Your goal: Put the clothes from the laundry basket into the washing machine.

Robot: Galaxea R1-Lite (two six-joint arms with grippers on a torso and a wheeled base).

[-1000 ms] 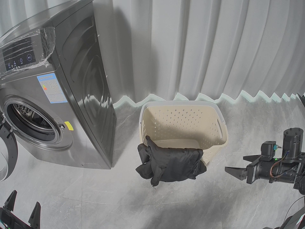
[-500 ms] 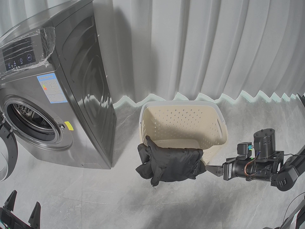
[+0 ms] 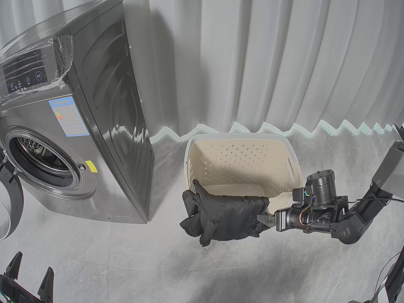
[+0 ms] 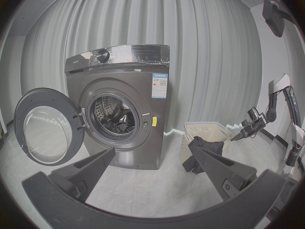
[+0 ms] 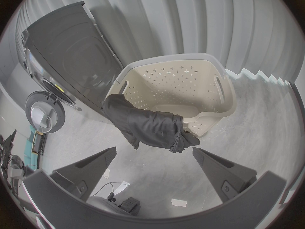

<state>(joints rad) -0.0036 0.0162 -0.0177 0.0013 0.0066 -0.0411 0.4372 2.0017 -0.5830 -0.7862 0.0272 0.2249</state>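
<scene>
A black garment (image 3: 225,217) hangs over the front rim of the cream laundry basket (image 3: 244,160), partly outside it. My right gripper (image 3: 263,221) is open, at about the height of the basket's rim, with its tips at the garment's right end. In the right wrist view the garment (image 5: 147,128) lies just beyond the open right gripper (image 5: 153,150). The grey washing machine (image 3: 75,118) stands to the left with its door (image 4: 46,126) swung open, and dark clothing (image 4: 120,127) lies in the drum. My left gripper (image 3: 33,264) is open, low at the near left, facing the machine.
White curtains (image 3: 273,51) hang behind the basket and machine. Grey tiled floor (image 3: 139,249) lies bare between machine, basket and me. The open door (image 3: 8,203) juts out at the far left. A cable is at my base.
My right arm has swung left above the floor, from well right of the basket up to the garment's right end. The left arm and the garment have stayed put.
</scene>
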